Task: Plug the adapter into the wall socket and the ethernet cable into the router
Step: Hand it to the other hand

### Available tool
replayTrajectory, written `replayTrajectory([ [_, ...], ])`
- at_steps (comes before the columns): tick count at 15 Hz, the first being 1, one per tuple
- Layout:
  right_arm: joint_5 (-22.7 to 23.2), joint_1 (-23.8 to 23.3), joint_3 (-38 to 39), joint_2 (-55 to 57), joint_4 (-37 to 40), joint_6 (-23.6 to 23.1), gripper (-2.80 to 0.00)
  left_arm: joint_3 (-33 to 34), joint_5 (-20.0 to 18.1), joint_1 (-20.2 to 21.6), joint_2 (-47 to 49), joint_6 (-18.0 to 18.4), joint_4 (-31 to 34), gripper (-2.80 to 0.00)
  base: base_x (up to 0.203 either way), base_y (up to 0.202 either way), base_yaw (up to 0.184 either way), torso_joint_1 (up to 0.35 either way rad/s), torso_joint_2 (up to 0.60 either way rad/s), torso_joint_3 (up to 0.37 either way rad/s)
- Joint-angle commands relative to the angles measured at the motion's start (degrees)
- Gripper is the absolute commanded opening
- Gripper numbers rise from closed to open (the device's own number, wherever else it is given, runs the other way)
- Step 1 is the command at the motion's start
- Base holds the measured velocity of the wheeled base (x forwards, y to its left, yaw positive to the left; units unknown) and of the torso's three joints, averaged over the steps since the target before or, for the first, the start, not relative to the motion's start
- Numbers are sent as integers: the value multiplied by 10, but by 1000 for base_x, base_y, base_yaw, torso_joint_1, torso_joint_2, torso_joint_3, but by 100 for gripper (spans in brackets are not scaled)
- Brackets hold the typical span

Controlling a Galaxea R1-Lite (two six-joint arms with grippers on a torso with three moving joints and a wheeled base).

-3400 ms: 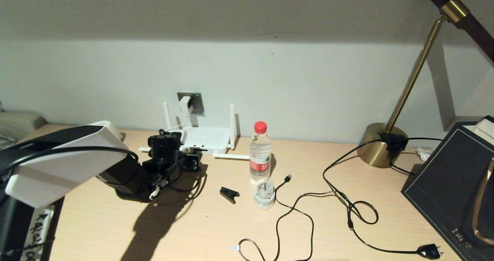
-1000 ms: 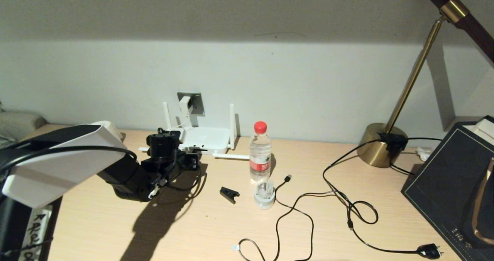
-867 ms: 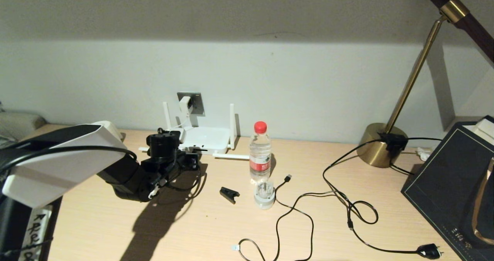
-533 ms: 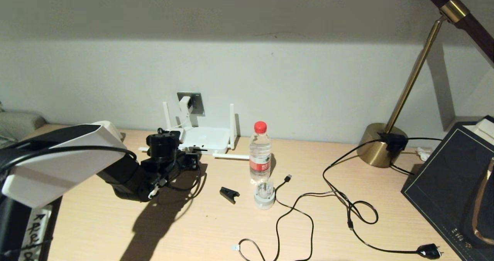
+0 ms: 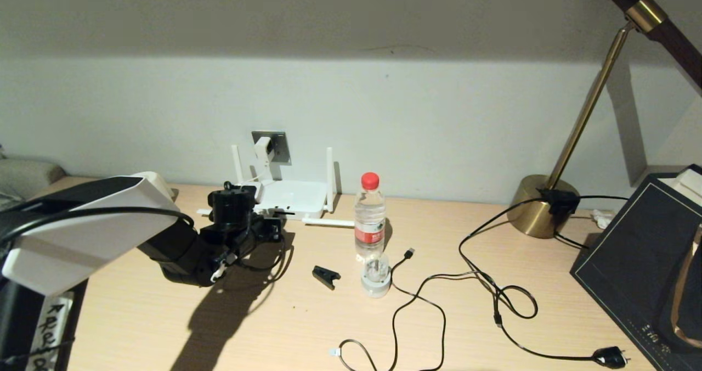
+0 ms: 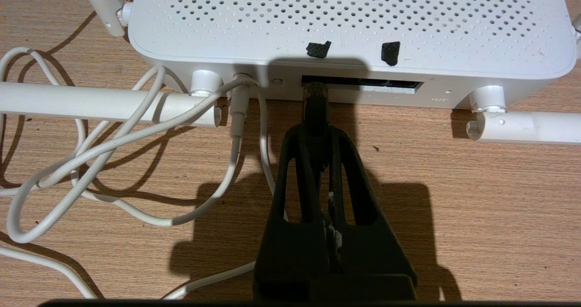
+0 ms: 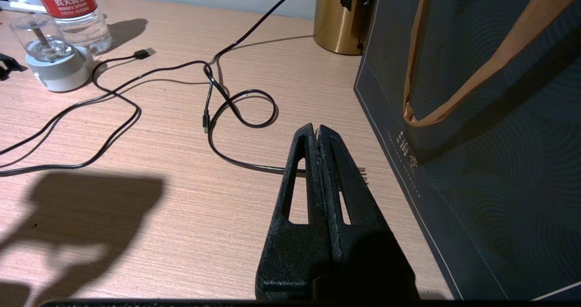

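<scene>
At nine o'clock on the pale wooden surface (image 5: 307,327), the left arm reaches toward the wall, and its black left claw (image 6: 317,136) is clenched on the black connector of the thick black ethernet cable (image 6: 314,102), whose tip sits at the dark port slot in the near edge of the flat white perforated router (image 6: 345,21); whether it is fully seated cannot be told. Just beside that slot a thin white cord (image 6: 136,134) enters the router's edge and loops over the surface. At eleven o'clock, on the wall above the router, the small white boxy adapter (image 5: 263,149) sits in the square grey metallic wall socket (image 5: 281,145). Toward the centre a clear plastic water bottle with a red cap (image 5: 369,217) stands upright, with a small white-based clear device (image 5: 376,276) just in front of it and a small black clip (image 5: 326,276) near that. A thin black USB cable (image 5: 417,299) curls across the surface at five o'clock. At three o'clock stand a brass lamp base (image 5: 540,206) and a dark paper bag (image 7: 490,116); the right claw (image 7: 317,132) hangs beside the bag, clenched on nothing.
</scene>
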Motion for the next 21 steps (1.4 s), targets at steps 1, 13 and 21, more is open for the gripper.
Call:
replayTrajectory([
  [1,0,0,0,1,0,0,-280,0,1,-1,1,0,-4,-280,0,0,0,0,0,0],
  [13,0,0,0,1,0,0,-280,0,2,-4,-2,1,-4,-280,0,0,0,0,0,0],
  [21,0,0,0,1,0,0,-280,-3,1,-4,1,1,-4,-280,0,0,0,0,0,0],
])
